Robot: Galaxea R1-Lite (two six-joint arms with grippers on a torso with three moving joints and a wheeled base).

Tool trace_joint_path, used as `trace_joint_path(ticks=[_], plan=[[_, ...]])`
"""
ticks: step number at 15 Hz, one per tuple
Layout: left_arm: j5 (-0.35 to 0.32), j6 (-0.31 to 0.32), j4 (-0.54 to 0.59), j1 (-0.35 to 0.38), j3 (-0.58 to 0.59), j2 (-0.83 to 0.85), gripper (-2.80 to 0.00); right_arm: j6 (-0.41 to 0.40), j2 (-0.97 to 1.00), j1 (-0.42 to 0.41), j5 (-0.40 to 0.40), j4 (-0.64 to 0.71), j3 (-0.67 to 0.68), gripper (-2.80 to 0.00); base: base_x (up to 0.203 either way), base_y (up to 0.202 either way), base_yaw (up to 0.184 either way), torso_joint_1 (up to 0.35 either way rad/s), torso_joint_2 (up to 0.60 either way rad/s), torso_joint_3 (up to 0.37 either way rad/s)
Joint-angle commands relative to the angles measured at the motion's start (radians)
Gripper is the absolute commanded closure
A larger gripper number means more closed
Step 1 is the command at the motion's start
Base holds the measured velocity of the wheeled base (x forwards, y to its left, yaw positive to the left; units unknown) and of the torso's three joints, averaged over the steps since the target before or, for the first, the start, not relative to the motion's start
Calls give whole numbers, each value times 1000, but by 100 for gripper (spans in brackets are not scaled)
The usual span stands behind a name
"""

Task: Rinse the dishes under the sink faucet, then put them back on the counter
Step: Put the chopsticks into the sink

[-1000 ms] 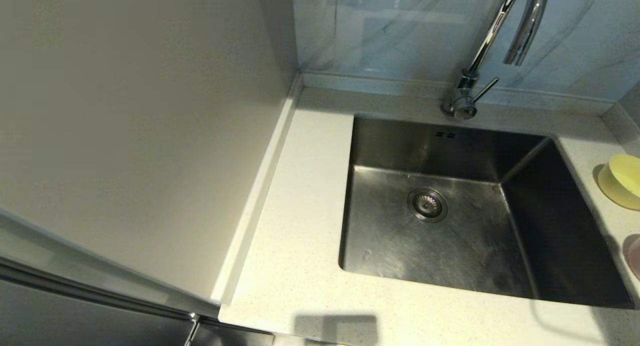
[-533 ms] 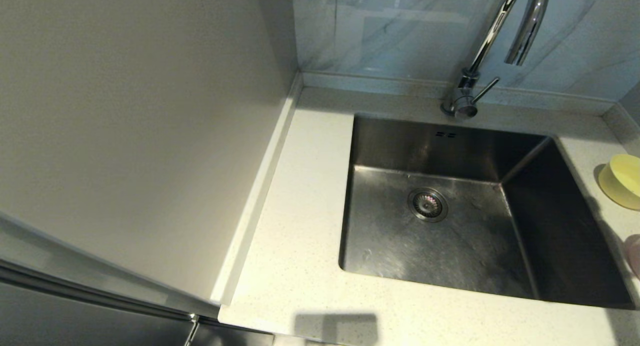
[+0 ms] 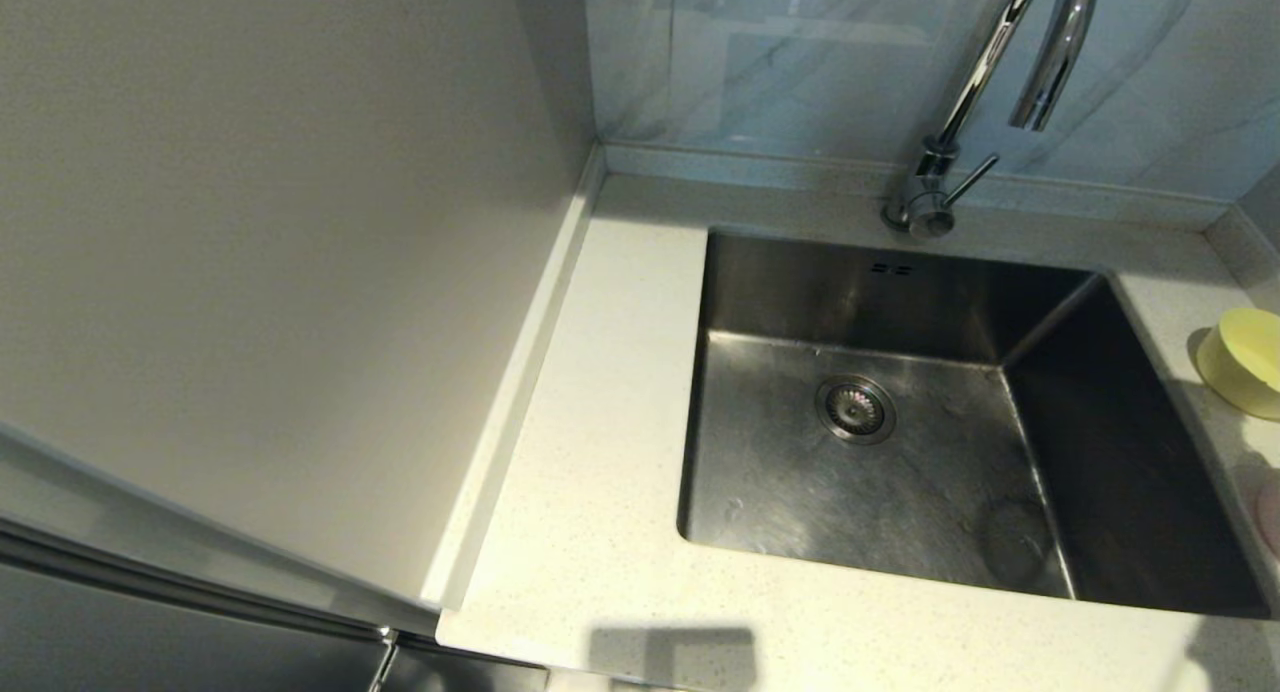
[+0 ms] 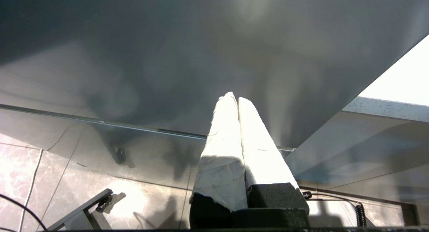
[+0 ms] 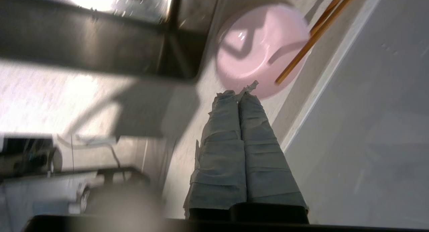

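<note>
Right gripper (image 5: 238,93): fingers pressed together, holding nothing, poised just short of pink bowl (image 5: 261,51); judged an approach for first pickup.
Left gripper (image 4: 233,98): closed, empty, parked below counter level.
Dishes: pink bowl, 2 chopsticks (image 5: 315,34) and yellow-green bowl (image 3: 1243,362) sat on counter (image 3: 600,472) right of sink (image 3: 900,472).
Clearance: narrow strip between sink edge and raised back edge; basin under faucet (image 3: 1000,82) lay open.
</note>
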Motion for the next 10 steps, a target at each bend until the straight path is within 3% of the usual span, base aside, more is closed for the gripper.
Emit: trace_joint_path(ticks=[1,7,10], plan=[[1,0,0,0,0,-3,0,21,17,-19,-10,-74,42,-280,0,0,0,0,0,0],[1,0,0,0,0,-3,0,42,74,-95,-56,-105,54,-280,0,0,0,0,0,0],[1,0,0,0,0,-3,0,42,87,-114,-58,-188,109,-280,0,0,0,0,0,0]])
